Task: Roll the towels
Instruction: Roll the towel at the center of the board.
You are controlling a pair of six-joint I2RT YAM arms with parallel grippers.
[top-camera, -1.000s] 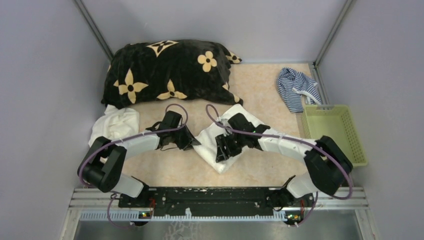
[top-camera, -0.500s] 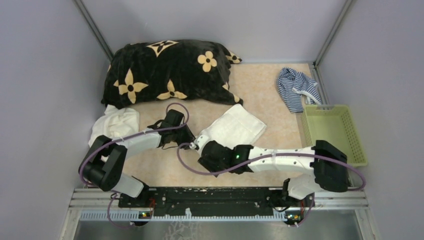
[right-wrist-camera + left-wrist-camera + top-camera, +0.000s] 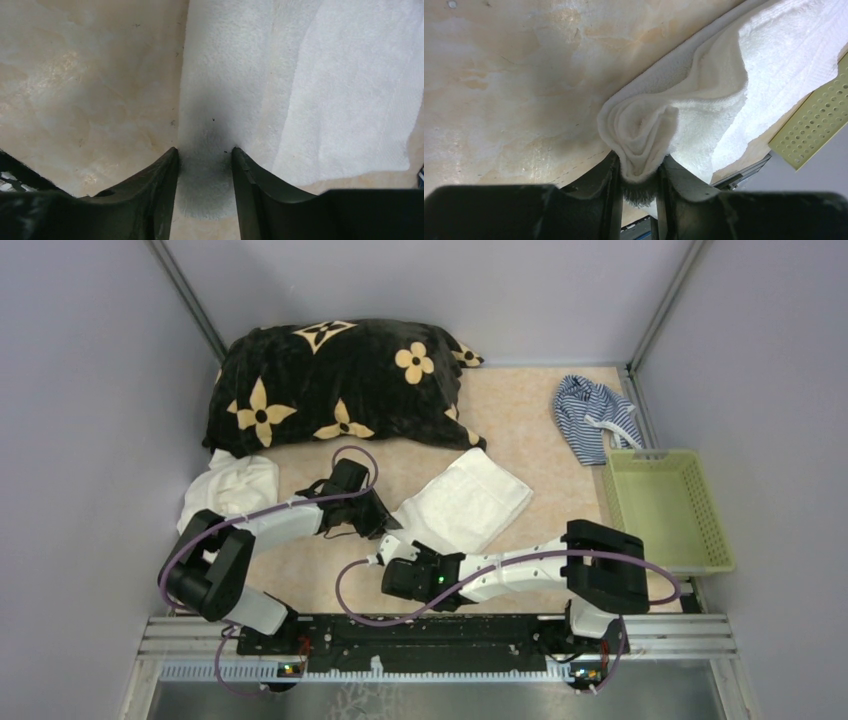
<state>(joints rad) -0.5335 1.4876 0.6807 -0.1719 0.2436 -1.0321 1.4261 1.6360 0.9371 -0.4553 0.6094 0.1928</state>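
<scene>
A folded white towel (image 3: pixel 465 505) lies mid-table. My left gripper (image 3: pixel 386 526) is shut on its left corner, and in the left wrist view the cloth (image 3: pixel 724 75) bunches into folds between the fingers of that gripper (image 3: pixel 638 160). My right gripper (image 3: pixel 392 562) sits low at the towel's near corner. In the right wrist view this gripper (image 3: pixel 204 150) is open, its fingers straddling the flat corner of the towel (image 3: pixel 300 90) without pinching it. A second towel (image 3: pixel 230 490) lies crumpled at the left, beside the left arm.
A black pillow with tan flowers (image 3: pixel 340 380) fills the back left. A blue-and-white striped garment (image 3: pixel 595 415) lies at the back right. A green basket (image 3: pixel 665 510) stands along the right wall, and its rim (image 3: pixel 819 125) shows in the left wrist view. Grey walls enclose the table.
My right arm has swung off the top of the folded towel toward the near edge, uncovering it, and now sits at its near corner. The left gripper has kept its hold.
</scene>
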